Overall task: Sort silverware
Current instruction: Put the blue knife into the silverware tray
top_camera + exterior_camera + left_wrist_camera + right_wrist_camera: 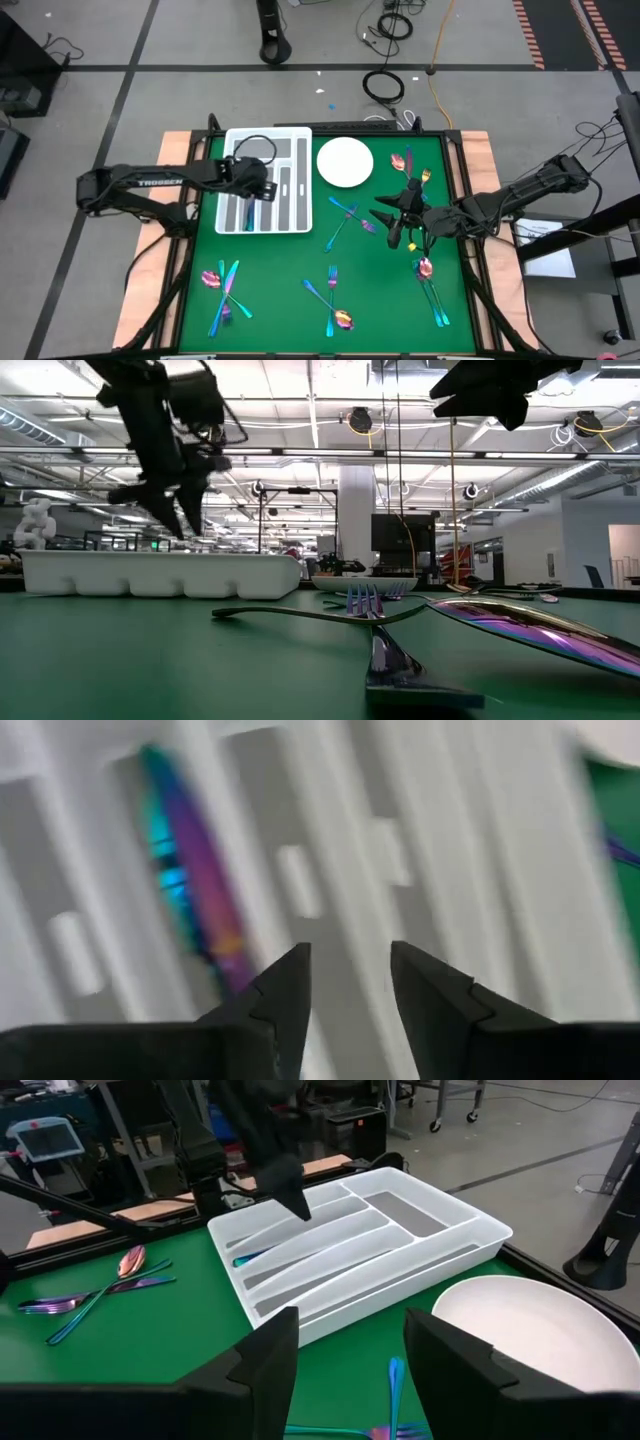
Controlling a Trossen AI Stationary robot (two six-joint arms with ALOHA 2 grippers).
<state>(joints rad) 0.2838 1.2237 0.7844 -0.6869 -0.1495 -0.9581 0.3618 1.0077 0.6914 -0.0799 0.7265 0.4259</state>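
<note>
"TROSSEN" lettering on left arm (150,183)

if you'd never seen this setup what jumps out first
The rainbow silverware scattered in clusters over the green table. Next, the white tray at the table's far left, with the left gripper open above it and two pieces lying in a slot. The right gripper hangs open beside the round plate.

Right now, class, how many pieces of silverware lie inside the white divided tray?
2: two iridescent pieces lie in one long slot of the tray, just below the open left hand. That arm covers part of the tray from above, so others may be hidden.
</note>
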